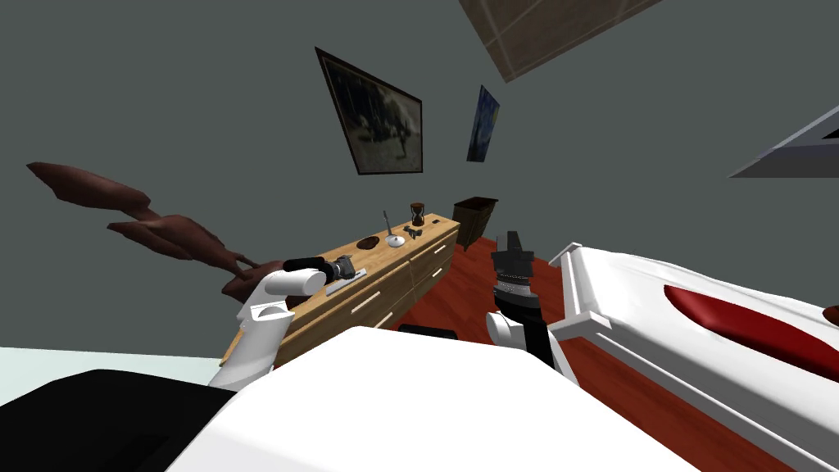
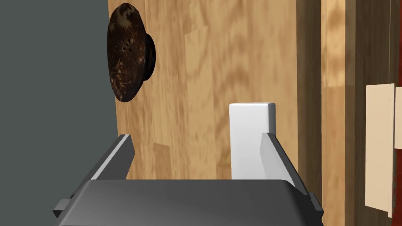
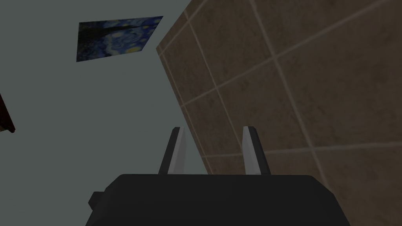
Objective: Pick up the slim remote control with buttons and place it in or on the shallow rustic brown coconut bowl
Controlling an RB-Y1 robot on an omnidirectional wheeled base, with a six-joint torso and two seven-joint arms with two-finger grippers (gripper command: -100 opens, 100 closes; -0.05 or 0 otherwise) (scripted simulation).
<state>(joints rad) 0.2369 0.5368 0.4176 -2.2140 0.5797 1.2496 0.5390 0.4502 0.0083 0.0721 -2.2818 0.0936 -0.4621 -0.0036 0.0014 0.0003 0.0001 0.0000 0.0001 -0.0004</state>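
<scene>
- Left wrist view: left gripper (image 2: 197, 136) has its fingers spread wide, thin light grey blades on a dark box.
- remote (image 2: 251, 129): plain white flat slab, smooth, with square corners. It lies flat on the worktop between the fingers, tight against one finger and well clear of the other. Can't tell whether that finger touches it.
- worktop (image 2: 220, 59): pale wood with streaky grain and a thick front edge.
- bowl (image 2: 127, 51): dark brown, round and shallow, with a mottled rough skin and a small foot underneath. It sits beyond the fingertips, on the side of the finger that is away from the remote, at the worktop's edge by the grey wall. It is apart from the remote.
- Head view adds: the worktop is the top of a long dresser (image 1: 393, 295) with pale bar handles. Past the bowl, farther from the fingers, are a small white dish (image 1: 396, 242) with a thin stick in it and an hourglass (image 1: 418, 214).
- right gripper (image 1: 513, 240): raised off the worktop, beside the white bed (image 1: 655, 303).
- Right wrist view: its fingers (image 3: 251, 151) are parted, with a narrower gap than the left's.
</scene>
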